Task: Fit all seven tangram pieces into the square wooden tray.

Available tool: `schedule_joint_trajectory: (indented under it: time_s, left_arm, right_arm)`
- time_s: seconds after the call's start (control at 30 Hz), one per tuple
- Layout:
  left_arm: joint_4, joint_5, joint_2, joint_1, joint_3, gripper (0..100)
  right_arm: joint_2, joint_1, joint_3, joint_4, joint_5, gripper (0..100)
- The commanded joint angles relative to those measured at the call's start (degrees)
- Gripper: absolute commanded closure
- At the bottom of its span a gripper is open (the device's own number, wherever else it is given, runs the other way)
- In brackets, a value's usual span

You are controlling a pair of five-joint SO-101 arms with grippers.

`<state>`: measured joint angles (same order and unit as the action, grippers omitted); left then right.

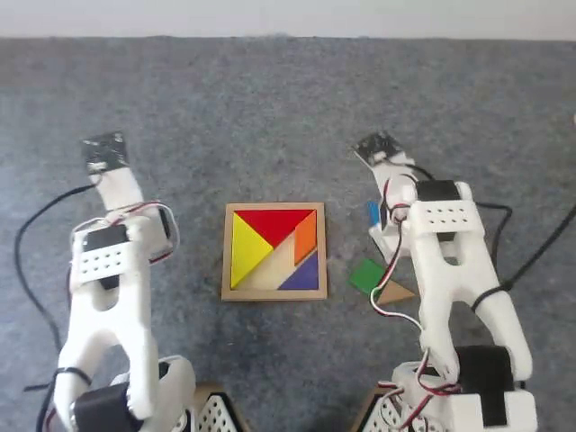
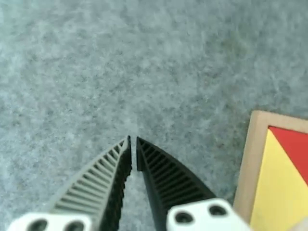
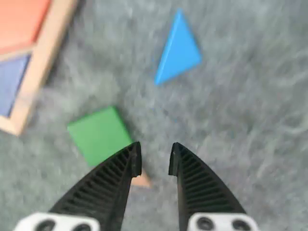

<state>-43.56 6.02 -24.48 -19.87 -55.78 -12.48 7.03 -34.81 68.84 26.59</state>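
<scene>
The square wooden tray (image 1: 274,295) lies mid-table and holds a red triangle (image 1: 270,222), a yellow triangle (image 1: 246,250), an orange piece (image 1: 306,237) and a purple triangle (image 1: 301,274). Bare wood shows between them. To its right a blue triangle (image 1: 373,214), a green square (image 1: 366,275) and a tan triangle (image 1: 394,292) rest on the carpet. My right gripper (image 3: 155,156) is open above the carpet beside the green square (image 3: 100,134), with the blue triangle (image 3: 179,50) beyond it. My left gripper (image 2: 133,139) is shut and empty over carpet left of the tray (image 2: 250,163).
Grey carpet covers the whole table. The left arm (image 1: 108,261) stands left of the tray, the right arm (image 1: 441,243) right of it, partly covering the loose pieces. Cables trail beside both arms. The far half of the table is open carpet.
</scene>
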Motion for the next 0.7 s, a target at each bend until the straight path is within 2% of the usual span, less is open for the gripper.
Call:
schedule_joint_trajectory:
  time_s: [0.0, 0.13, 0.3, 0.43, 0.57, 0.67]
  left_arm:
    - [1.23, -1.76, -5.36, 0.97, -1.45, 98]
    - [3.87, -4.31, -16.35, 4.04, -9.27, 98]
    - [5.54, -5.63, -30.59, 5.27, -17.63, 98]
    - [5.63, -7.12, -37.80, 7.38, -22.55, 98]
    - [5.63, -13.36, -45.10, 11.34, -27.21, 98]
    - [5.36, -13.36, -50.90, 11.60, -29.76, 98]
  right_arm:
    - [-7.16, -1.71, -4.04, 1.36, 4.22, 88.7]
    - [-16.66, 0.40, -12.22, 1.19, 9.58, 88.3]
    - [-26.51, 4.53, -18.90, 1.45, 10.99, 88.2]
    - [-30.20, 4.88, -23.91, 3.56, 21.45, 88.2]
    - [-31.25, 4.88, -26.73, 1.98, 22.86, 88.2]
    - [-31.16, 4.79, -27.34, 1.63, 30.24, 88.2]
